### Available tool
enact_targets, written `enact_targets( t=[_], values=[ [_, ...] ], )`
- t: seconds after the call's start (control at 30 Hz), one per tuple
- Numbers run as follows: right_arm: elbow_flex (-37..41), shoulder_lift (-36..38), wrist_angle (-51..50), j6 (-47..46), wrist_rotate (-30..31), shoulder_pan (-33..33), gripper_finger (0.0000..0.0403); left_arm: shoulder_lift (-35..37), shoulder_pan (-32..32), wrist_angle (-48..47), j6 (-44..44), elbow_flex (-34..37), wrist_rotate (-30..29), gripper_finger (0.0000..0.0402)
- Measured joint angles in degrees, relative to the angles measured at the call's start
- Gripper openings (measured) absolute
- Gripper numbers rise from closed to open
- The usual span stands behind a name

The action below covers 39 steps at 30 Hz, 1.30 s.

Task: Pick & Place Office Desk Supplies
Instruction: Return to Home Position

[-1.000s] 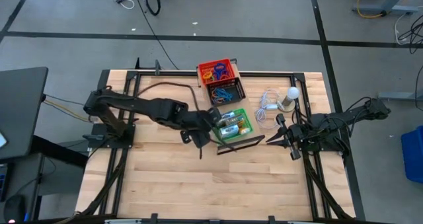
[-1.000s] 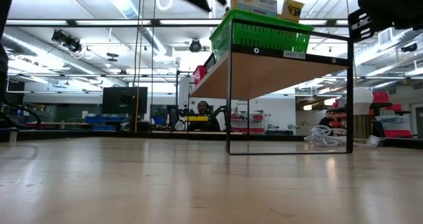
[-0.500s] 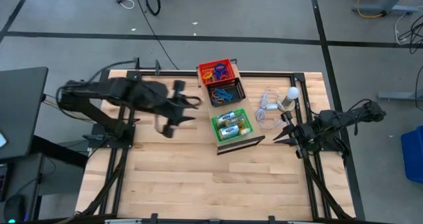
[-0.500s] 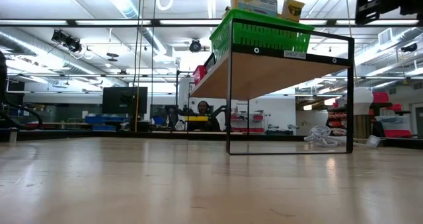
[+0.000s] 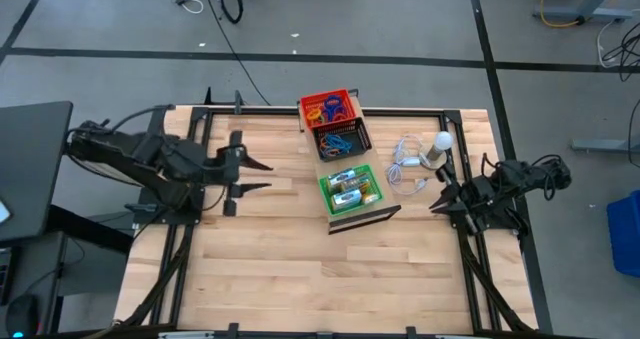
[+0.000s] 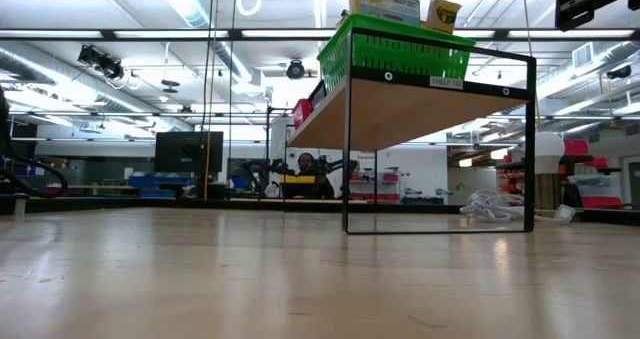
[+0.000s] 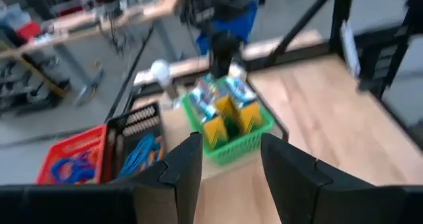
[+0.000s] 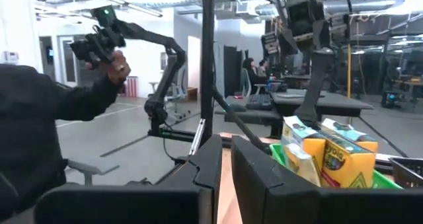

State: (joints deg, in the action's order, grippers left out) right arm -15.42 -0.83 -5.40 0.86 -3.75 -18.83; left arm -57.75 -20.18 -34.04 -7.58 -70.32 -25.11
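Yellow-and-green crayon boxes upright in a green basket, up on the shelf at its end toward the open tabletop. Next along the same shelf, a black basket of blue and orange loops. At the shelf's far end, a red basket of more coloured loops. Left of the shelf and well apart from it, the left gripper, fingers part open, nothing between them. Right of the shelf, the right gripper, all but closed, only a slit between its fingers, empty. Also right of the shelf, near its far half, a white bulb with coiled cable.
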Motion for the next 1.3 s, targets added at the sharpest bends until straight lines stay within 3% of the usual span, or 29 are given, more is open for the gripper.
enact_targets(
  t=[0.2,0.4,0.6,0.73,0.83,1.0,1.07,1.3],
  values=[
    [3.3,-0.7,7.6,0.0,-2.4,0.0,0.0041,8.4,-1.3,21.5,-4.8,19.6,6.6,0.0161],
    [4.7,-0.7,8.0,-3.6,-2.5,0.0,0.0041,13.6,-1.2,29.5,-6.9,28.7,13.8,0.0161],
    [4.7,-0.7,8.9,-4.0,-3.2,0.0,0.0041,15.8,-1.2,31.9,-8.7,30.7,31.2,0.0161],
    [4.7,-0.7,9.0,-3.3,-2.3,0.0,0.0041,15.7,-1.2,33.6,-9.9,30.7,27.1,0.0161],
    [4.7,-0.7,9.5,-1.2,-6.0,0.0,0.0041,15.5,-1.1,32.6,-8.9,30.7,23.8,0.0161],
    [4.7,-0.7,13.2,0.6,-8.1,0.0,0.0041,13.8,-1.3,34.3,-11.8,30.7,39.3,0.0161],
    [4.7,-0.7,13.5,1.4,-8.1,0.0,0.0041,13.2,-1.3,36.1,-12.4,30.7,42.5,0.0161],
    [4.7,-0.7,14.3,8.6,-9.0,0.0,0.0041,11.9,-1.2,39.8,-11.4,30.7,35.9,0.0161]
  ],
)
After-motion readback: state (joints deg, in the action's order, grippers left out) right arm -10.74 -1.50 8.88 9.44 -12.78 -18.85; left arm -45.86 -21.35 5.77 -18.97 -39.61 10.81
